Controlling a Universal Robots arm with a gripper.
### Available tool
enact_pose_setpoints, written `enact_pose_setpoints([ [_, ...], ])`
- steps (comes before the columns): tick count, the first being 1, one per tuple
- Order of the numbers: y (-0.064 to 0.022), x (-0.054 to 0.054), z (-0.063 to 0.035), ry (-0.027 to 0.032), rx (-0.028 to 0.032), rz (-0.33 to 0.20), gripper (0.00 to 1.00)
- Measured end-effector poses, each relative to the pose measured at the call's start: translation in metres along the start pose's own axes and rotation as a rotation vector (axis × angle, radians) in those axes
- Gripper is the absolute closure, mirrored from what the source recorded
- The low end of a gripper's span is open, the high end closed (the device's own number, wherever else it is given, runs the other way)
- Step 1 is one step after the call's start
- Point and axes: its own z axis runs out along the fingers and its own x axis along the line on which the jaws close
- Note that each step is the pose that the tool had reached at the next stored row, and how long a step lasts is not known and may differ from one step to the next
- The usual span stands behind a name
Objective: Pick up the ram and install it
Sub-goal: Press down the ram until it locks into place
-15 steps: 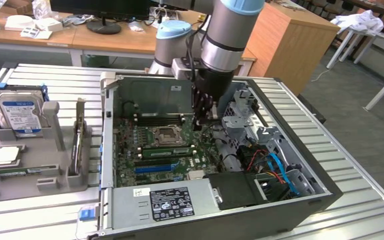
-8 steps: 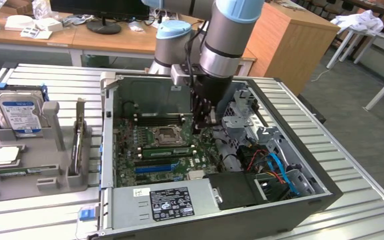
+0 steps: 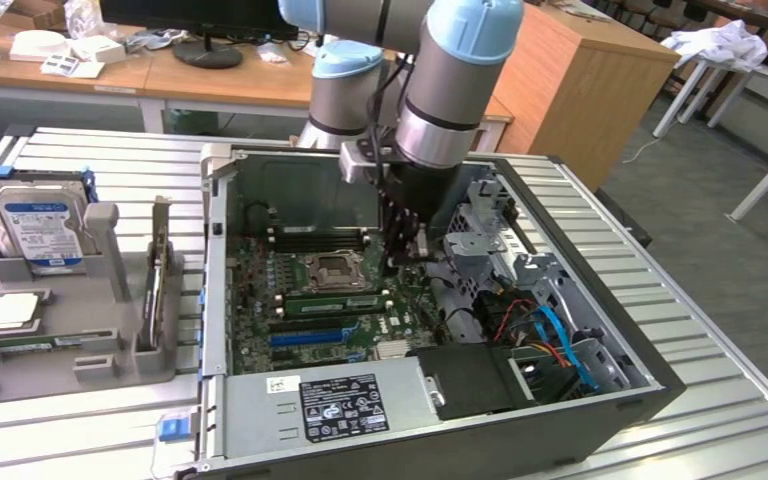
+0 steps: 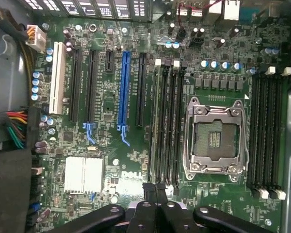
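My gripper [image 3: 404, 257] hangs straight down inside the open computer case [image 3: 224, 250], its dark fingers shut, low over the green motherboard [image 3: 257, 290]. It is just beside the CPU socket [image 3: 335, 268]. A long narrow green stick, the ram [image 3: 336, 298], lies along the memory slots next to that socket, ending near my fingertips. In the wrist view my gripper [image 4: 157, 190] hovers at the end of the black memory slots [image 4: 168, 126] beside the CPU socket [image 4: 214, 138]. I cannot tell whether the fingers touch the ram.
A grey holder [image 3: 64, 330] on the exterior view's left carries a silver-and-blue hard drive [image 3: 37, 225] and a thin card on edge [image 3: 157, 285]. The power supply [image 3: 337, 405], drive cage [image 3: 491, 235] and coloured cables [image 3: 558, 340] crowd the case. Blue and black expansion slots [image 4: 124, 92] line the board.
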Motion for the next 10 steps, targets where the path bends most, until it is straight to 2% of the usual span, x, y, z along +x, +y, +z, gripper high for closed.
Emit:
enact_pose_setpoints([
  [10, -0.0006, 0.0, 0.0182, 0.0, 0.0, 0.0, 0.9],
])
